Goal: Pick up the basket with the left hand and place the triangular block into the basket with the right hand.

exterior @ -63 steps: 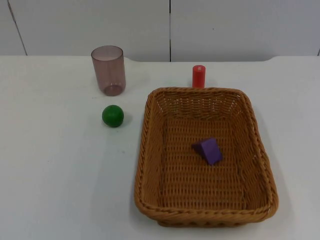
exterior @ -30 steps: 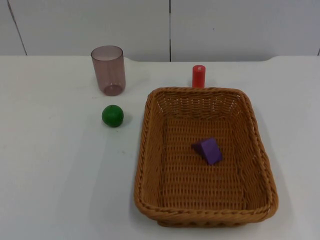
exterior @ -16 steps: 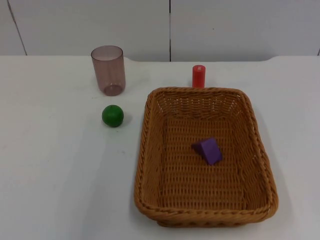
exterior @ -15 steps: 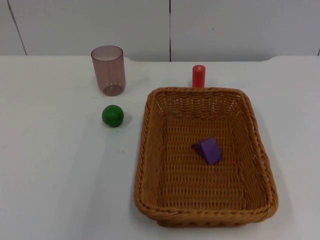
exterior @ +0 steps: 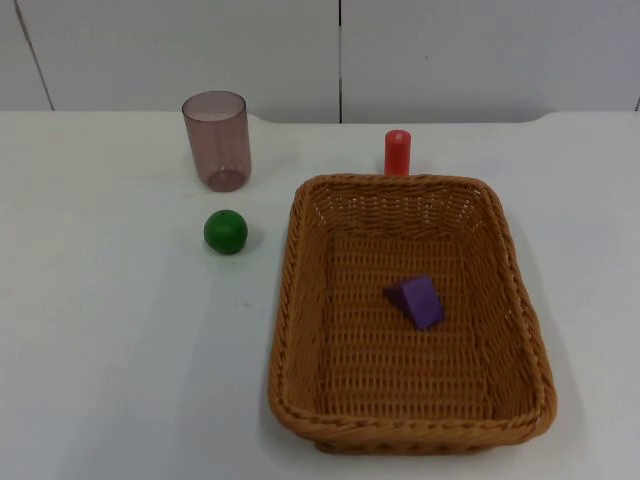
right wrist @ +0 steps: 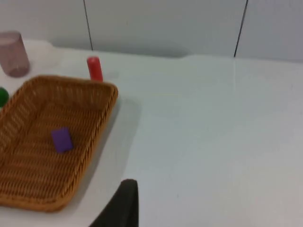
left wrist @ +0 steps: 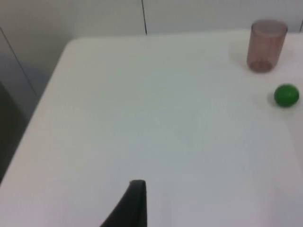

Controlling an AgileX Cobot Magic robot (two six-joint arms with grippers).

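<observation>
Both arms are moving, out of the top view; purple triangular block (exterior: 416, 301) lies inside the wicker basket (exterior: 300, 300).

The left gripper (left wrist: 135, 208) hangs over bare white table (exterior: 120, 340), well apart from the green ball (left wrist: 286, 95) and tinted cup (left wrist: 267, 45). The right gripper (right wrist: 124, 205) sits near the basket's side, well apart from the block. Whether either gripper's fingers are parted cannot be told. A red cylinder (exterior: 397, 152) stands behind the basket.

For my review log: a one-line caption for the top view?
Purple triangular block lies inside wicker basket; cup, green ball, red cylinder stand outside.
</observation>
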